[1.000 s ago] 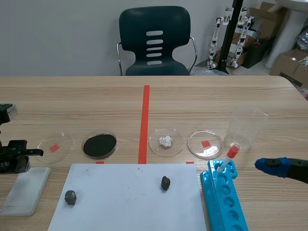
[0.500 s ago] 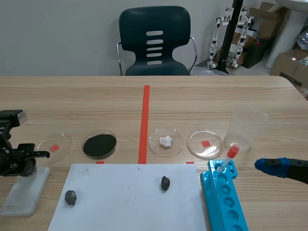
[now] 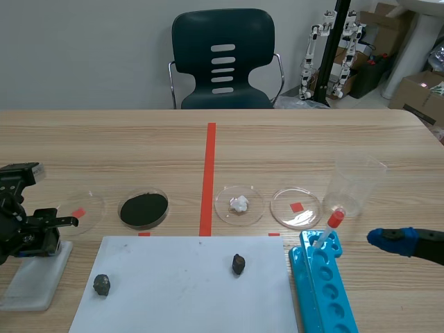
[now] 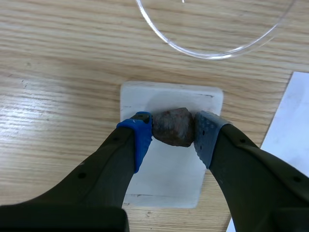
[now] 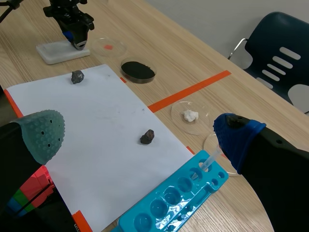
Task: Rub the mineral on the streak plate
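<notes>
L pincer (image 4: 174, 129) holds the mineral (image 4: 173, 126).
It is pinched tight over the white streak plate (image 4: 164, 179) on the bench (image 4: 58, 72); a clear dish (image 4: 212, 56) sits just past. R pincer (image 5: 139, 128) is wide open, w/ nothing in it.
</notes>
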Controlling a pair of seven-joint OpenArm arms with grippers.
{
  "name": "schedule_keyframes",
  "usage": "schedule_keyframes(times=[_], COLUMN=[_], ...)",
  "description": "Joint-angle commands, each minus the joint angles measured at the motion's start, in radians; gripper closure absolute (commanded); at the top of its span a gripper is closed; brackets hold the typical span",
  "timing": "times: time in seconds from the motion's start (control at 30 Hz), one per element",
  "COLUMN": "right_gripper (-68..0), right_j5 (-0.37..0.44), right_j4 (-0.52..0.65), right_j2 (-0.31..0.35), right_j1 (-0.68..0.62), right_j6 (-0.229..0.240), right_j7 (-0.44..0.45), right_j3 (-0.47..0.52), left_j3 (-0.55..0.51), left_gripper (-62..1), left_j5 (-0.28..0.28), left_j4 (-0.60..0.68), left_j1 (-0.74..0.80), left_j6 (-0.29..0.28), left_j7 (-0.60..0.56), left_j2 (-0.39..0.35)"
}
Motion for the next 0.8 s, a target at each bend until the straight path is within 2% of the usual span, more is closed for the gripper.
schedule_keyframes(times=[0.0,0.23,0.43,0.57,0.67,0.77], right_gripper=[-65.3,-65.3,-65.3,-65.3,-65.3,-65.3], right_j5=[0.009,0.009,0.009,0.009,0.009,0.009], right_j4=[0.014,0.014,0.014,0.014,0.014,0.014], right_j2=[0.003,0.003,0.003,0.003,0.003,0.003], right_j1=[0.003,0.003,0.003,0.003,0.003,0.003], right_j6=[0.000,0.000,0.000,0.000,0.000,0.000], right_j7=[0.011,0.011,0.011,0.011,0.011,0.011], right_j3=[0.005,0.005,0.005,0.005,0.005,0.005], left_j3=[0.002,0.002,0.002,0.002,0.002,0.002], left_gripper=[-13.2,-13.2,-13.2,-13.2,-13.2,-13.2], left_j5=[-0.049,-0.042,0.121,0.201,0.237,0.245], left_j4=[0.006,0.006,0.006,0.007,0.007,0.007], left_j1=[-0.003,-0.003,-0.003,-0.003,-0.003,-0.003], left_j6=[-0.017,-0.020,0.018,0.042,0.057,0.063], left_j7=[-0.006,-0.006,0.004,0.008,0.010,0.010], left_j2=[0.008,0.010,0.010,0.010,0.010,0.009])
